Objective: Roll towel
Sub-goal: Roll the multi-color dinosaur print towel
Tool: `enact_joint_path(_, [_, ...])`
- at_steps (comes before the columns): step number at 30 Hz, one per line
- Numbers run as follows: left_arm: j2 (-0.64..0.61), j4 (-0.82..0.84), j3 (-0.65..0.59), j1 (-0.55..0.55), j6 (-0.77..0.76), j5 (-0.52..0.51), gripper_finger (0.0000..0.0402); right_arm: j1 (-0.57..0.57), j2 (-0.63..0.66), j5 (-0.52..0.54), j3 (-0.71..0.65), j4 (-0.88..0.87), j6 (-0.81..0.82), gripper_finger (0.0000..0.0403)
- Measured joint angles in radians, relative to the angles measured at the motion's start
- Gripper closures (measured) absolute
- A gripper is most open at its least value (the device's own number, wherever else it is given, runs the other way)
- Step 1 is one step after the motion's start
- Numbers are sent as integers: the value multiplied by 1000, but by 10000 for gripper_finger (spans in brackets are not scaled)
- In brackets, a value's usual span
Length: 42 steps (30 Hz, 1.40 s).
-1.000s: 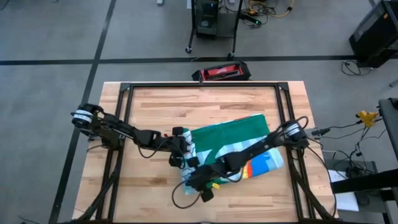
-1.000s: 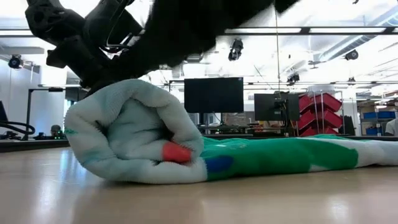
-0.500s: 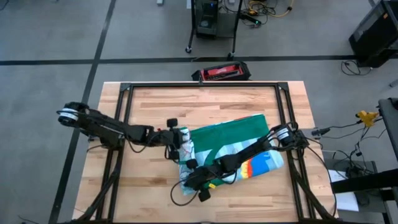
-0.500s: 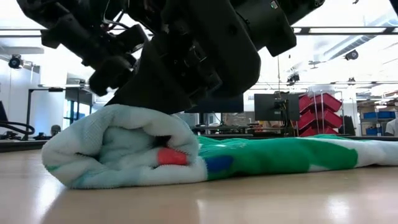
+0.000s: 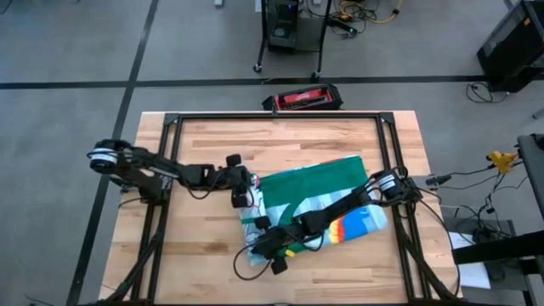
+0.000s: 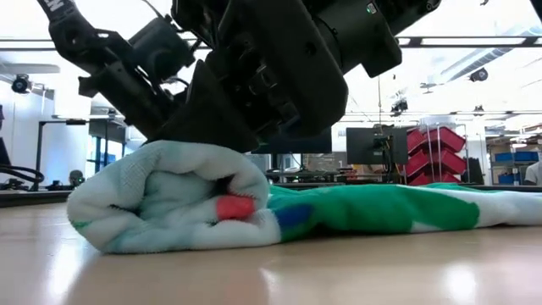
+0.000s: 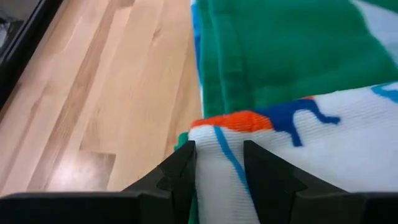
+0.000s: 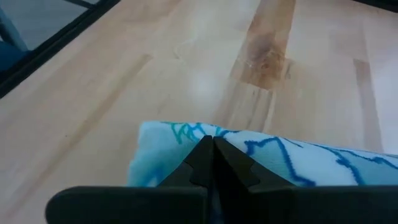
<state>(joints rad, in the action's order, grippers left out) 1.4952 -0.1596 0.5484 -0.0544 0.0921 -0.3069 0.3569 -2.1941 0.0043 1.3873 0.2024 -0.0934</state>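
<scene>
The towel [image 5: 319, 189] lies on the wooden table, green back up. Its left end is rolled into a thick roll [image 6: 169, 203] with the pale striped, printed face outward, and the green rest [image 6: 381, 212] lies flat toward the table's right. My left gripper [image 5: 246, 199] is at the roll's far end, shut on the cloth [image 7: 219, 163]. My right gripper [image 5: 262, 243], shut, sits on top of the roll nearer its near end [image 8: 212, 155]. My left gripper pinches the roll's pale striped outer cloth [image 7: 219, 146] between its two fingers at the roll's far end. It comes from the table's left, slanting down. How many layers it has cannot be told. The roll rests on the table. My right gripper presses its shut fingertips [image 8: 212, 149] down on the top of the roll [image 8: 186, 134], slanting down from the table's right. The roll lies flattened under it on the table.
A black frame [image 5: 168, 170] runs around the table top. A red and black box [image 5: 302, 99] sits just beyond the far edge. Bare wood [image 5: 212, 255] lies left of and near the roll. A loose cable [image 5: 246, 270] loops by the right gripper.
My right gripper has come down onto the roll, which has gone from tall and rounded to lower and flatter and has spread a little toward the table's left. My left gripper has swung a little toward the far edge, keeping its hold on the cloth.
</scene>
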Motion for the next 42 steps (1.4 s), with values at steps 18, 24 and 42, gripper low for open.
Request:
enact_joint_path(18, [3,-5,-4,-19,13,-9,283,11,116,62,-6,-161,-38,403])
enact_joint_path(24, [3,-11,-5,-20,14,-7,283,-51,198,63,-48,-221,-89,403])
enact_joint_path(42, [-177,23,-6,-2,167,126,283,-158,12,14,-52,56,48,403])
